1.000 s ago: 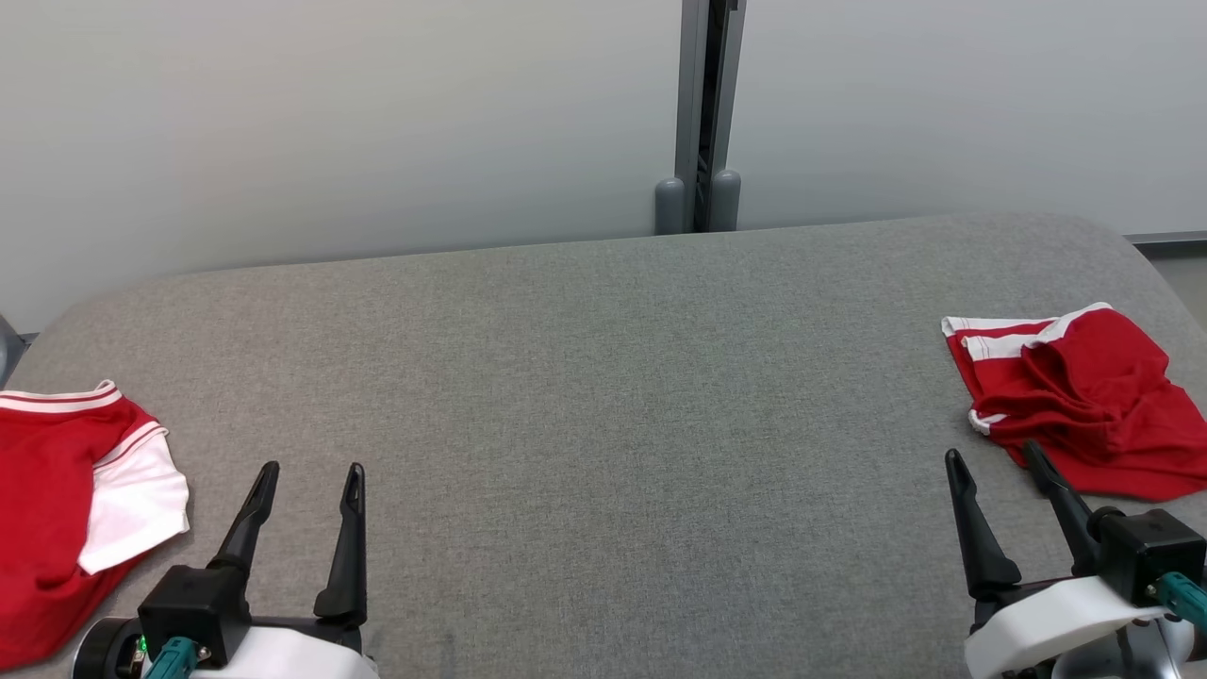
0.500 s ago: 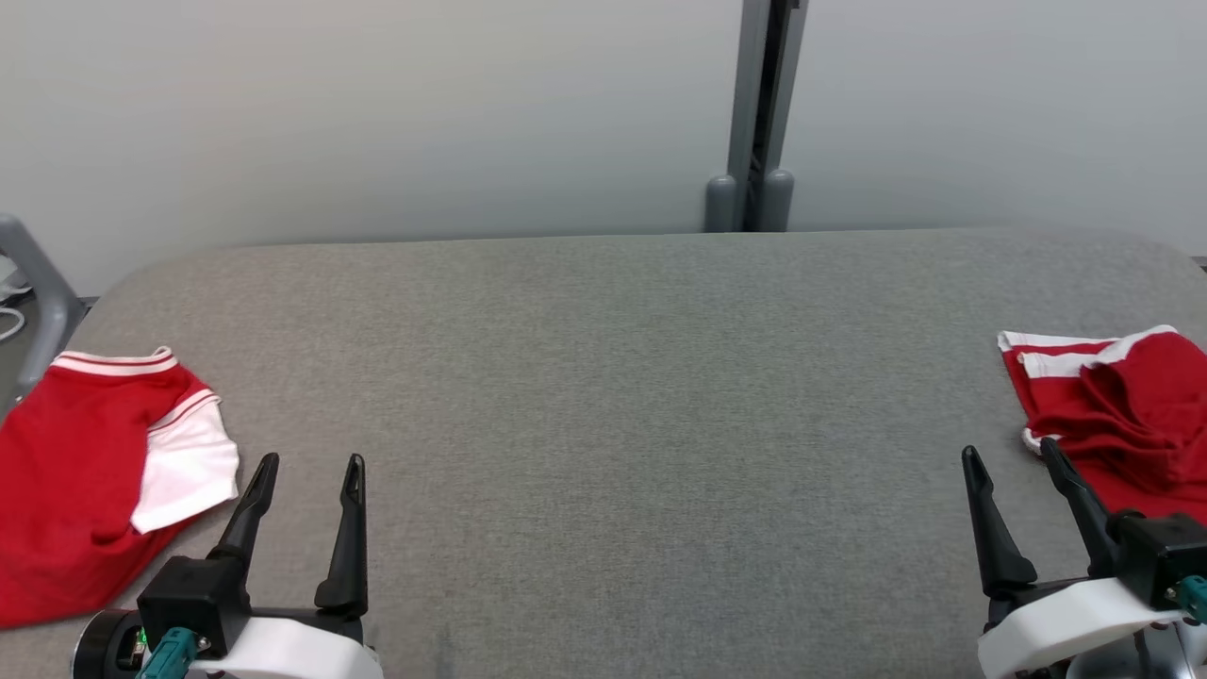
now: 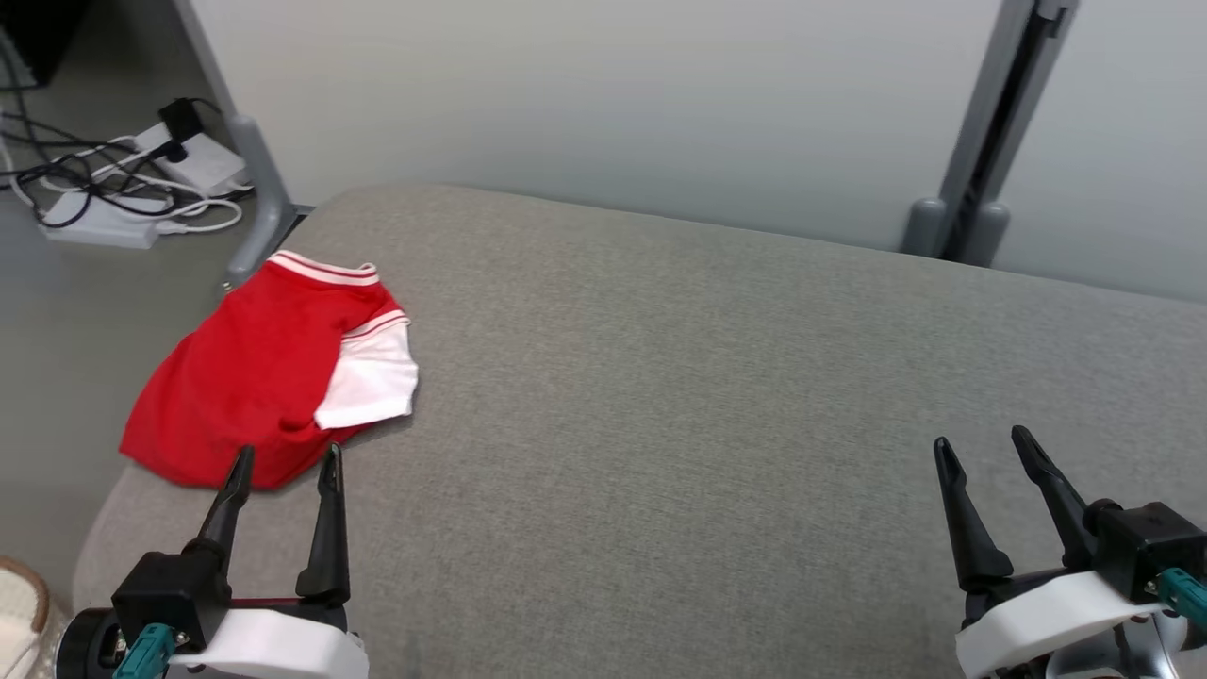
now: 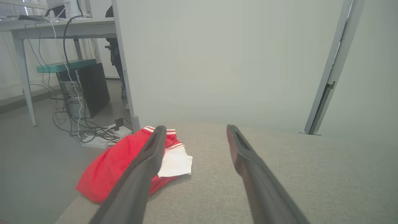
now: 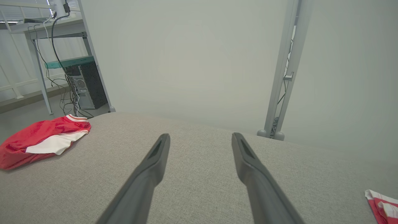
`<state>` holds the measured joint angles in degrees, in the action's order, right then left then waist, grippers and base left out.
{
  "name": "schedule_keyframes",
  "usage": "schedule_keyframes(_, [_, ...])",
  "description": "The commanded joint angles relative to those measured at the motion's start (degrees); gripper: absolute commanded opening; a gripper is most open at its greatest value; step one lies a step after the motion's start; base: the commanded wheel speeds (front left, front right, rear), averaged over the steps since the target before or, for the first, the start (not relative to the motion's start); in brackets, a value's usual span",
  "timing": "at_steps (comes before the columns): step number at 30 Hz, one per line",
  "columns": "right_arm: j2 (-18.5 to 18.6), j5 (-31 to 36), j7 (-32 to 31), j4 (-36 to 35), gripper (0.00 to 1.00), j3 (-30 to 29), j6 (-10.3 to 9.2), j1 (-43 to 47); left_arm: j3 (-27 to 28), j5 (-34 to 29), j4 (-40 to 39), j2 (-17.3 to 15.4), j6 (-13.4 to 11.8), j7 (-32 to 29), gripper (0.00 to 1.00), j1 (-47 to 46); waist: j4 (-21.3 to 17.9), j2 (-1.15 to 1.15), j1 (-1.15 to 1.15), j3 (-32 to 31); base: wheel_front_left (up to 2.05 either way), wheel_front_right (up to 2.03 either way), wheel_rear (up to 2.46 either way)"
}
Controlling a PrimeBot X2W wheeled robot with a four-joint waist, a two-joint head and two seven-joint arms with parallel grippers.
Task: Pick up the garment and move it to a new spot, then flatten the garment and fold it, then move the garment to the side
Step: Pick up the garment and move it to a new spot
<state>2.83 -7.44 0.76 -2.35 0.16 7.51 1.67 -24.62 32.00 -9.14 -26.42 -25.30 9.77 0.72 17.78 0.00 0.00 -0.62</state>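
Currently both grippers open and empty, garment lying at left edge of table
Left gripper [image 3: 289,453] fingers spread, nothing between them, at near left well above grey padded table [image 3: 660,396]; from the head view its tips line up with near hem of garment [image 3: 255,377], but they are clear above it. Right gripper [image 3: 981,438] likewise spread and empty, near right, well apart from garment. Garment red with white sleeve and white-striped collar, lying loosely flat, collar toward far side, left part overhanging the table's rounded left edge. Second red-and-white cloth [image 5: 381,202] at right edge of table in right wrist view. Beyond, on floor far left, power strips with cables [image 3: 123,198]; grey post [image 3: 981,160] against pale wall at far right
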Motion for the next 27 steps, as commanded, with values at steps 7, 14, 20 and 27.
schedule_keyframes(7, [0.2,-0.7,-0.2,0.2,1.00,0.6,-0.05,-0.4,0.6,0.7,0.5,0.1,-0.3,0.9,1.00,-0.3,4.9,0.00,0.00,0.4,0.00,0.00,0.00])
schedule_keyframes(14, [0.2,-1.0,-0.3,0.2,1.00,0.9,-0.05,-0.5,0.6,1.0,0.6,0.5,-0.3,1.2,1.00,-1.2,5.5,0.00,0.00,0.7,0.00,0.00,0.00])
schedule_keyframes(20, [0.2,-0.9,-0.7,-0.8,1.00,1.0,-0.05,-1.3,1.6,0.9,-0.5,0.7,0.2,2.3,1.00,-2.5,5.1,0.00,0.00,2.3,0.00,0.00,0.00])
schedule_keyframes(27, [0.2,1.8,-3.2,-3.8,1.00,1.6,-0.05,-5.1,6.4,0.7,2.8,0.0,3.7,4.4,1.00,-13.3,1.8,0.00,0.00,10.6,0.00,0.00,0.00])
